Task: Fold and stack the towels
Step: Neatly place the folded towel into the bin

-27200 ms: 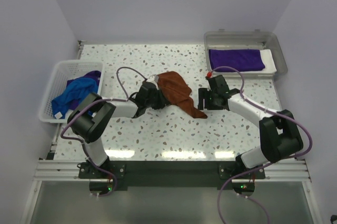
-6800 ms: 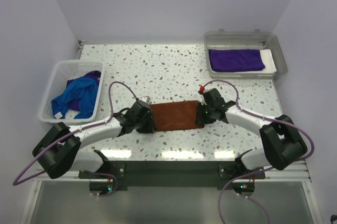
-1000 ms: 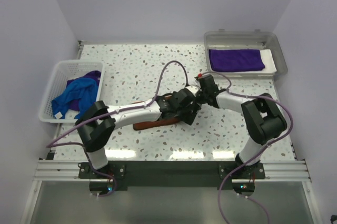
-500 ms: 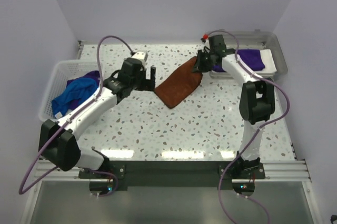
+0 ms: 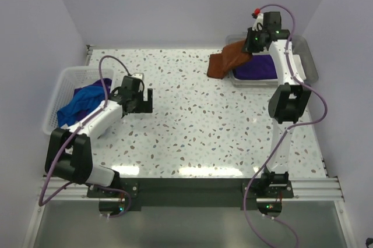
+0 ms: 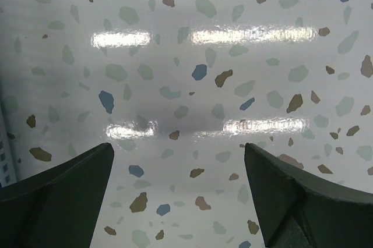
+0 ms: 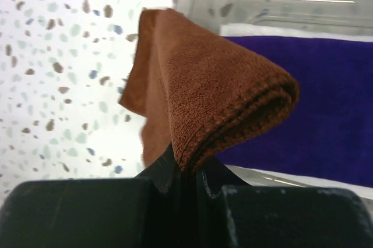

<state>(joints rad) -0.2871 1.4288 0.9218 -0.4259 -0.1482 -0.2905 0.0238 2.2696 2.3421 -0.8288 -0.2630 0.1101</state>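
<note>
Nearest the arm bases, the speckled terrazzo bench (image 5: 204,137) lies bare in front of both arms. A little further in and left of centre, the left hand (image 5: 145,101) is turned toward the bench with its jaws spread wide and nothing in them; the left wrist view shows only speckled surface between its two dark fingers (image 6: 64,190). Just beyond and to its left, at the bench's left edge, stands a white slatted basket (image 5: 63,79) holding a crumpled royal blue towel (image 5: 81,105) with a deep purple towel (image 5: 104,84) partly under it, toward the far side. At the far right corner the right arm reaches up and away, and the right hand (image 5: 252,41) is clamped narrowly on the rust-brown towel (image 5: 226,62) — the right wrist view shows a folded edge of that cloth (image 7: 204,85) pinched between the fingers, several layers thick. The towel is only partly lifted off the bench and hangs down and leftward from the grip, over the left end of the grey tray (image 5: 310,64). Inside that tray a second purple towel (image 5: 259,70) lies flat and folded on the white sheet (image 5: 302,64) lining it, beside and below the hanging brown one; whether the two cloths touch cannot be told.
</note>
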